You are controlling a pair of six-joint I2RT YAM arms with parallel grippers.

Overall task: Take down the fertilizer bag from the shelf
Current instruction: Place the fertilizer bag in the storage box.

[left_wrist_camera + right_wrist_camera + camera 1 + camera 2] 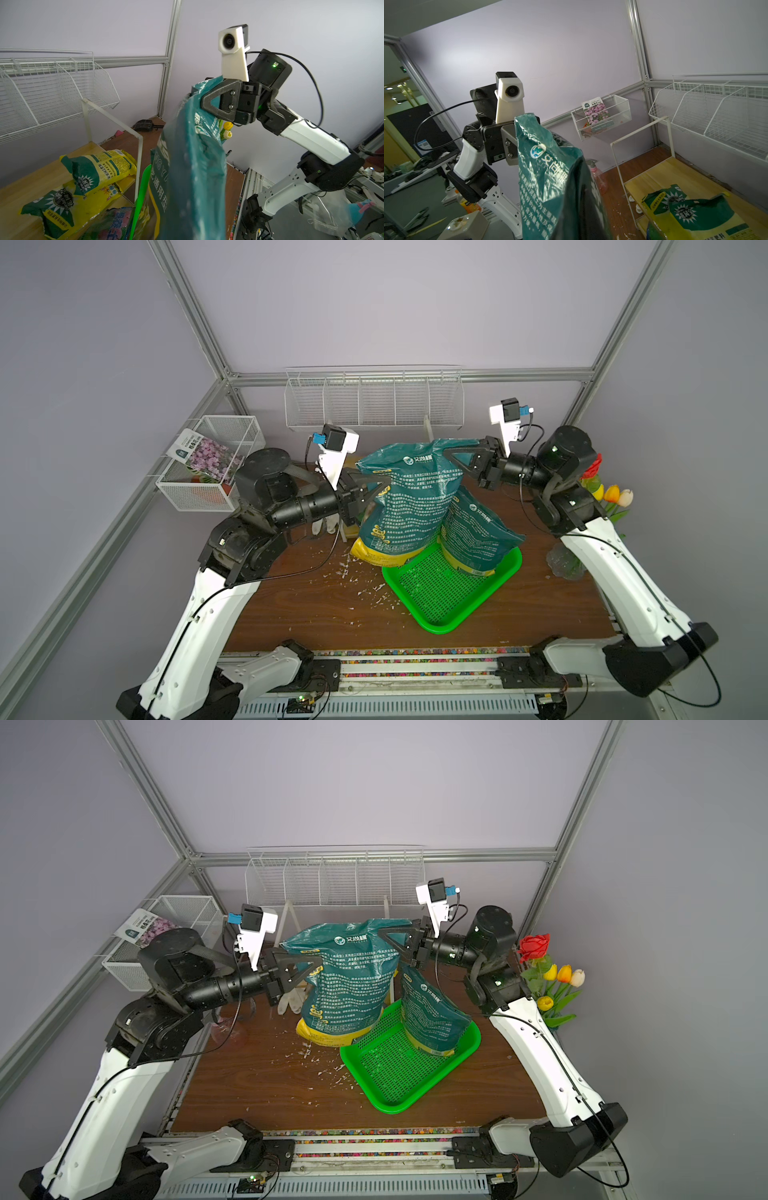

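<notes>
Left end effector (384, 486) and right end effector (451, 458) clench the fertilizer bag (403, 497); second bag (478, 531) in green tray (440, 601) just beside

Light even and diffuse, rather dim; source probably overhead, out of frame. Shadows on the worktop (311, 614) soft, faint. Both top views: frame posts (189, 310) bow toward the edges, wide-angle lens. Wrist views: teal bag (193, 176) near the lens, blurred low down, slight sheen on film.

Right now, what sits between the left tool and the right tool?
The teal bag, its top edge pinched by the left tool and the right tool; both top views show it.
</notes>
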